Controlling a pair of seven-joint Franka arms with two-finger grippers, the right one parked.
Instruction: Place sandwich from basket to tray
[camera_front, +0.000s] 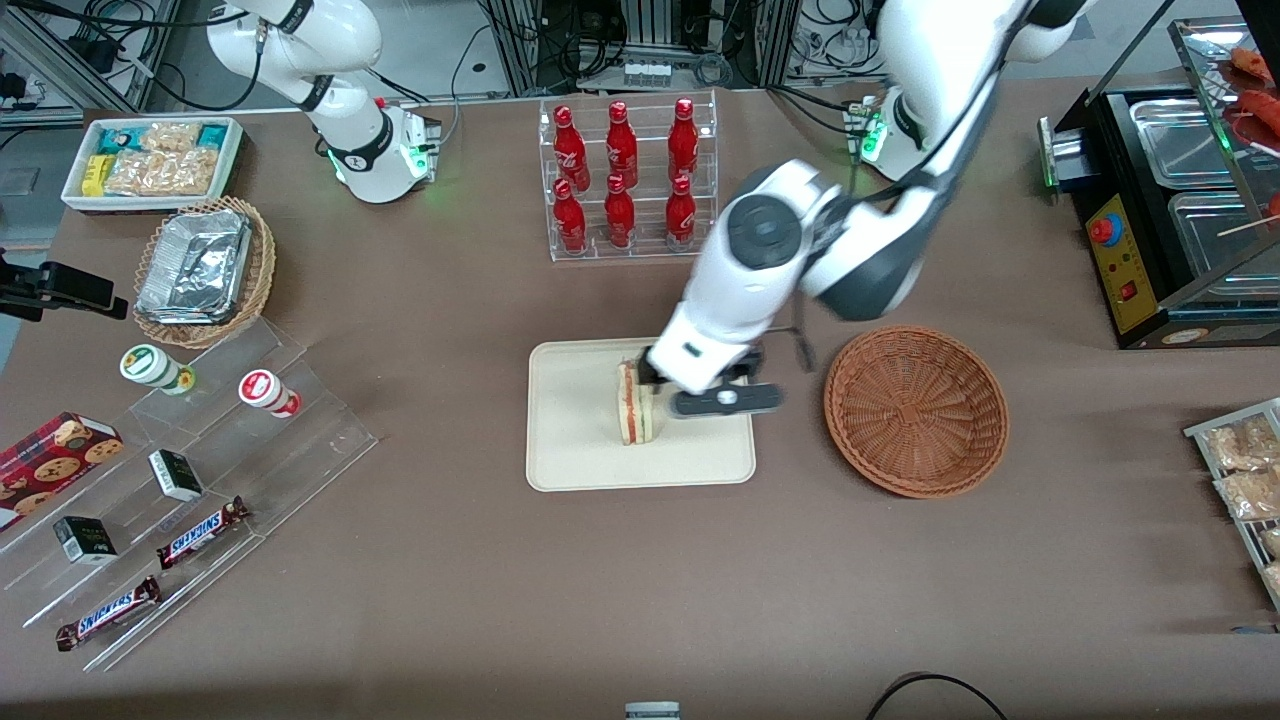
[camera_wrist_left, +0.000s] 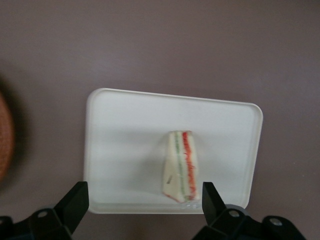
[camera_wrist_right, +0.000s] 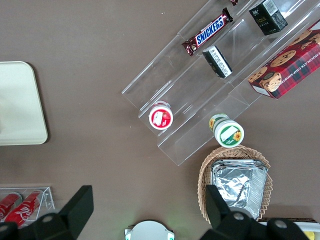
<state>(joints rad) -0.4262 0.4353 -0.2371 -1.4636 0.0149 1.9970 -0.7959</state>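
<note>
The sandwich (camera_front: 636, 405) stands on edge on the cream tray (camera_front: 560, 460), its red and green filling layers showing. It also shows in the left wrist view (camera_wrist_left: 181, 165), resting on the tray (camera_wrist_left: 120, 130) near one long rim. My left gripper (camera_front: 665, 385) hovers well above the sandwich and the tray. It is open (camera_wrist_left: 145, 192), its black fingers (camera_wrist_left: 75, 200) are wide apart, and it holds nothing. The reddish-brown woven basket (camera_front: 915, 410) sits empty beside the tray, toward the working arm's end of the table. Only its edge (camera_wrist_left: 4, 135) shows in the left wrist view.
A clear rack of red bottles (camera_front: 625, 175) stands farther from the front camera than the tray. Toward the parked arm's end are a lighter wicker basket with foil containers (camera_front: 205, 270), a white snack bin (camera_front: 150, 160) and acrylic shelves with Snickers bars (camera_front: 200, 530). A black food warmer (camera_front: 1170, 200) and snack bags (camera_front: 1245, 470) lie toward the working arm's end.
</note>
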